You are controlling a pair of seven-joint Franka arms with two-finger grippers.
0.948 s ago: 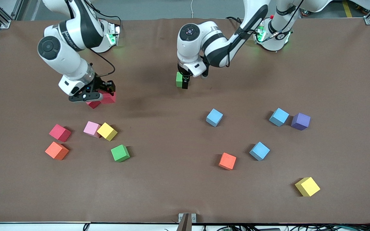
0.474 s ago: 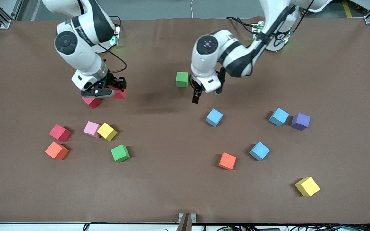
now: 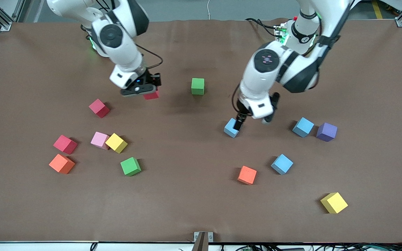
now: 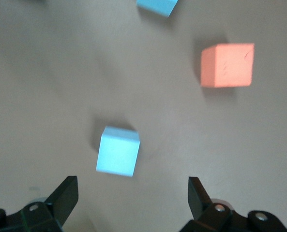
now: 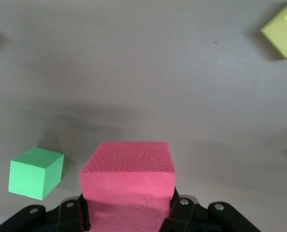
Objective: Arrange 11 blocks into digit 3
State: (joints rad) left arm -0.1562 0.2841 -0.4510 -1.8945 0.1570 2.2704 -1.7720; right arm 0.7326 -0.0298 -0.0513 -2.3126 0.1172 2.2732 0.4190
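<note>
Right gripper (image 3: 141, 93) up over bare brown table (image 3: 194, 209) between a red block (image 3: 99, 107) and a green block (image 3: 198, 86), clenched on a pink-red block (image 5: 128, 176). Left gripper (image 3: 239, 122) spread wide, high over a light blue block (image 4: 117, 151), nothing grasped. Near that block: an orange block (image 3: 247, 174) and a second light blue block (image 3: 282, 164), both nearer the front camera; a third light blue block (image 3: 303, 127) just beside a purple block (image 3: 326, 131), toward the left arm's end. No obstacle close against the targeted cube.

White rounded arm links with black joint bands (green base lights), black cables, seemingly black grippers.
</note>
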